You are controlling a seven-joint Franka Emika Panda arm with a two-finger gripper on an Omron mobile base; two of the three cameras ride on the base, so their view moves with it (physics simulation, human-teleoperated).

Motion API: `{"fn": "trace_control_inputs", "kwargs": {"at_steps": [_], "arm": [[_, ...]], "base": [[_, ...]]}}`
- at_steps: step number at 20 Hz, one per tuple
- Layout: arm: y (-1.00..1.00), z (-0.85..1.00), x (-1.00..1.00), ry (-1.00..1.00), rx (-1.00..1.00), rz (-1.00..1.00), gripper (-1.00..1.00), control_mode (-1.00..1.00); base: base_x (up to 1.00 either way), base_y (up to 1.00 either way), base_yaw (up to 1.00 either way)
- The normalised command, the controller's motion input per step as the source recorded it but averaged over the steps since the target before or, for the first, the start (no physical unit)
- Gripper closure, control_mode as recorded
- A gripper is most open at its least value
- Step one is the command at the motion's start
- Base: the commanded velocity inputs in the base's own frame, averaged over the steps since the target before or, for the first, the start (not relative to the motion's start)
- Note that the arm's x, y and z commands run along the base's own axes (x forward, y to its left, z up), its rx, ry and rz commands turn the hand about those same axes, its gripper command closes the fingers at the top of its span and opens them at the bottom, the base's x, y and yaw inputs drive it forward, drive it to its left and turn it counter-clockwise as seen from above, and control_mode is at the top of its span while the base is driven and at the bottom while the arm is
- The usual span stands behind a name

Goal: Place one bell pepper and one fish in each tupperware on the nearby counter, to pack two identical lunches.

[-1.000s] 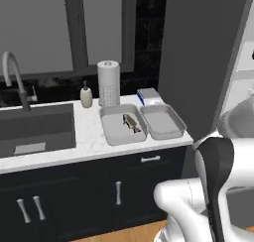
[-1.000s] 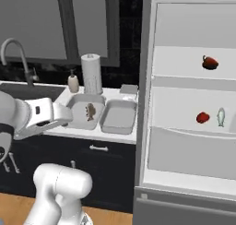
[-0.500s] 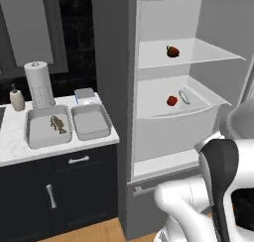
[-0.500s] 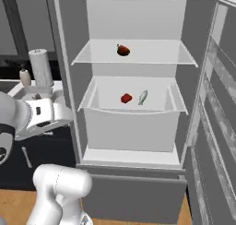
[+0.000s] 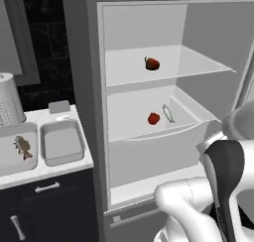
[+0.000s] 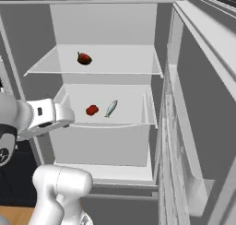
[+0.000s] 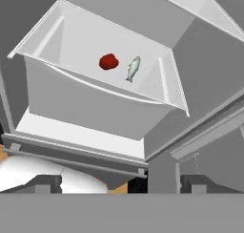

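Hand (image 7: 121, 182): two dark tips at the bottom of the hand view, set well apart, nothing between them; spread and empty. It is aimed up at the open fridge, well short of the drawer.

Lower fridge shelf: holds one bell pepper (image 7: 108, 61) and one silver fish (image 7: 133, 68), lying just beside each other, not clearly touching. Same pair in the right base view: pepper (image 6: 92, 109), fish (image 6: 111, 108). Second bell pepper (image 5: 152, 63) sits alone on the upper shelf (image 5: 198, 67).

Surface (image 5: 59, 169) left of the fridge: two tupperwares side by side. The left tupperware (image 5: 7, 161) already holds a brownish fish (image 5: 22, 147); the right tupperware (image 5: 62, 159) looks empty. No pepper packed yet.

Judgement: roughly a quarter done; the next grasp is likely from the lower shelf.

Risks:
- Pepper and fish lie close together; a wide approach could nudge or pinch both.
- The lower shelf's front edge could catch the fingers on a low approach.
- The rounded glossy pepper may roll or slip from an off-centre pinch.
- A second fish in the left tupperware would spoil the matching lunches.
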Motion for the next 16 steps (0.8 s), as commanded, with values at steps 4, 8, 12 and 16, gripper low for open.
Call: {"fn": "trace_control_inputs", "kwargs": {"at_steps": [4,8,12,16], "arm": [[0.00,0.00,0.00,0.00,0.00,0.00,-1.00,1.00],[-0.01,-0.11,0.14,0.00,0.00,-0.03,-1.00,-1.00],[0.00,-0.10,0.17,-0.02,0.00,0.00,-1.00,-1.00],[0.06,0.15,0.01,-0.21,0.02,0.00,-1.00,-1.00]], "base": [[0.83,0.14,-0.06],[0.09,0.00,-0.02],[0.00,0.00,0.00],[0.00,0.00,0.00]]}}
